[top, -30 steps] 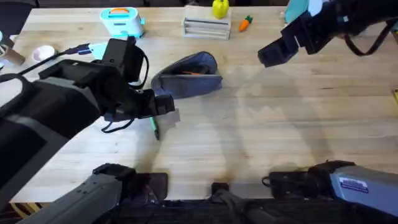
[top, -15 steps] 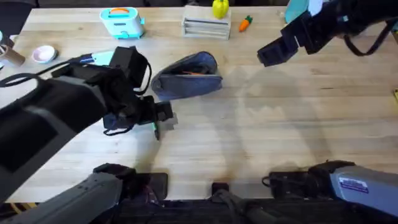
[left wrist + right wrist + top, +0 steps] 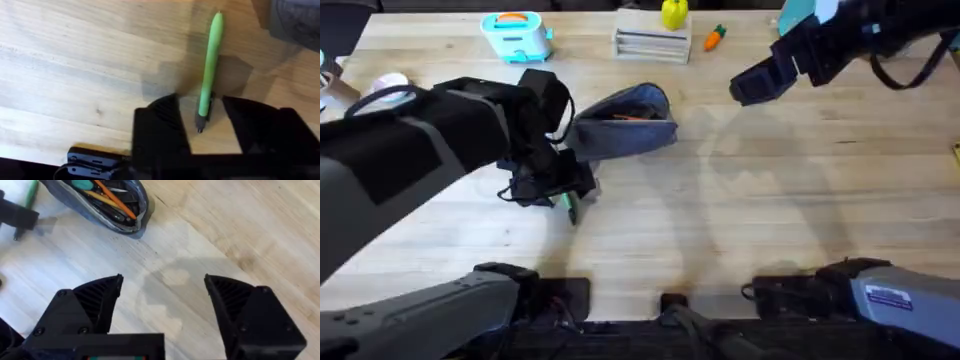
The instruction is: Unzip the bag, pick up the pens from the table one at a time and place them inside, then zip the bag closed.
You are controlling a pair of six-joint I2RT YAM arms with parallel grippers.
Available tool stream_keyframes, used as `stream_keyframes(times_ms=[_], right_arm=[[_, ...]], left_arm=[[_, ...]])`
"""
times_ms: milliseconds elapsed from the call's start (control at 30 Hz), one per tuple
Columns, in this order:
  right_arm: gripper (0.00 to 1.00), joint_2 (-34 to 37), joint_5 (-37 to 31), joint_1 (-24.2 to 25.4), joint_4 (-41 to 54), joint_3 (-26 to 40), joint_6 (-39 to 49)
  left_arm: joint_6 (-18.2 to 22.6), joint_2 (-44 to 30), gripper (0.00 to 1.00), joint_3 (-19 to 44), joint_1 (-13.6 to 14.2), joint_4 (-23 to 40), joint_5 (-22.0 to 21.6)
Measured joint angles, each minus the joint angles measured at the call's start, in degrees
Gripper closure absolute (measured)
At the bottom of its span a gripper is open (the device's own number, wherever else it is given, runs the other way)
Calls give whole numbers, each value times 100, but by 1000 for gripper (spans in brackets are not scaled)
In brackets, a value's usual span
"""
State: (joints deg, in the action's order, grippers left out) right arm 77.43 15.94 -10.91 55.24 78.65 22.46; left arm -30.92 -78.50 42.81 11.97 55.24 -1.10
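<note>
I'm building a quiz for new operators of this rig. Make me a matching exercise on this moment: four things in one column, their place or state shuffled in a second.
Things
1. green pen
2. bag
3. left gripper
4. right gripper

States
A. unzipped, pens already inside
B. open, above bare table, away from the bag
C. lying flat on the table
D. open, one finger on each side of the pen's dark tip

Pairs: 1-C, 2-A, 3-D, 4-B

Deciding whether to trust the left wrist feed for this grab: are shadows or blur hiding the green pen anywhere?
Left wrist: green pen sharp, the gripper's shadow crossing its middle. Overhead: the left arm looms large and blurred, covering most of the pen.
</note>
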Motion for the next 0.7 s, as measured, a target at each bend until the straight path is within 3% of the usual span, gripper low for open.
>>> stream_keyframes(times_ms=[100, 167, 200, 567, 700], right_arm=[[5, 0, 2, 1, 0, 0, 0], [5, 0, 2, 1, 0, 0, 0], [5, 0, 2, 1, 0, 0, 0], [5, 0, 2, 1, 0, 0, 0], [5, 0, 2, 1, 0, 0, 0]], left_arm=[[-53, -8, 655, 2, 11, -13, -27], [-79, -10, 900, 5, 10, 24, -143], [-82, -9, 934, 16, 7, 23, -172], [-87, -21, 943, 39, 6, 82, -190], [-83, -195, 944, 180, 0, 621, -326]])
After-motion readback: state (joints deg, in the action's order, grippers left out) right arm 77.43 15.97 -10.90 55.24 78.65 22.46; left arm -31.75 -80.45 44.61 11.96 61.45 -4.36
